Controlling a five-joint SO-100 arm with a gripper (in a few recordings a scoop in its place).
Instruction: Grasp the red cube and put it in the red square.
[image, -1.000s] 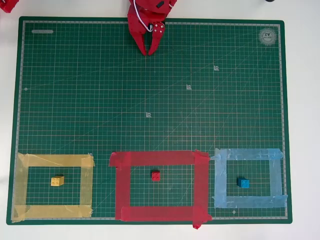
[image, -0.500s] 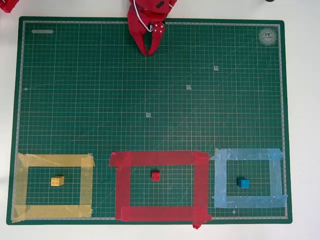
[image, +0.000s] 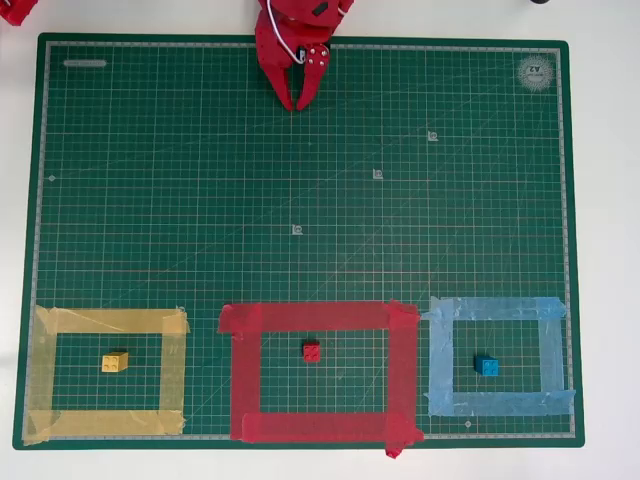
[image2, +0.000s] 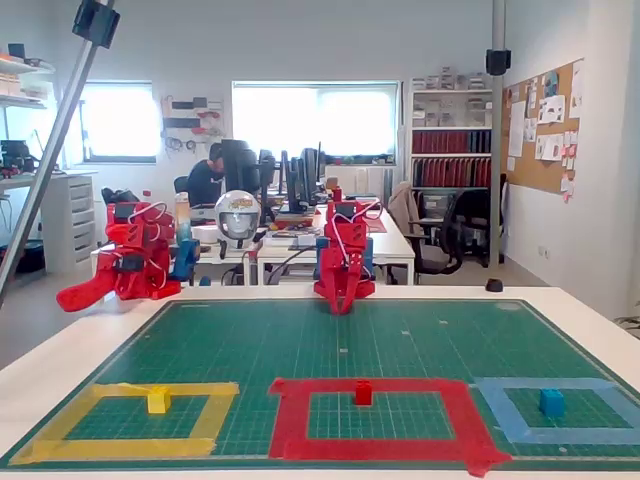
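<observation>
The red cube (image: 312, 351) (image2: 363, 393) rests on the mat inside the red square (image: 245, 368) (image2: 289, 416), near its middle and apart from the tape. My red gripper (image: 298, 104) (image2: 340, 309) hangs at the far edge of the green mat, fingertips together and pointing down at the mat, shut with nothing held. It is far from the cube, across most of the mat.
A yellow cube (image: 114, 362) (image2: 158, 400) lies inside a yellow tape outline (image: 172, 370) on the left. A blue cube (image: 487, 366) (image2: 551, 402) lies inside a light blue outline (image: 553, 355) on the right. The green cutting mat (image: 200, 200) lies between arm and outlines.
</observation>
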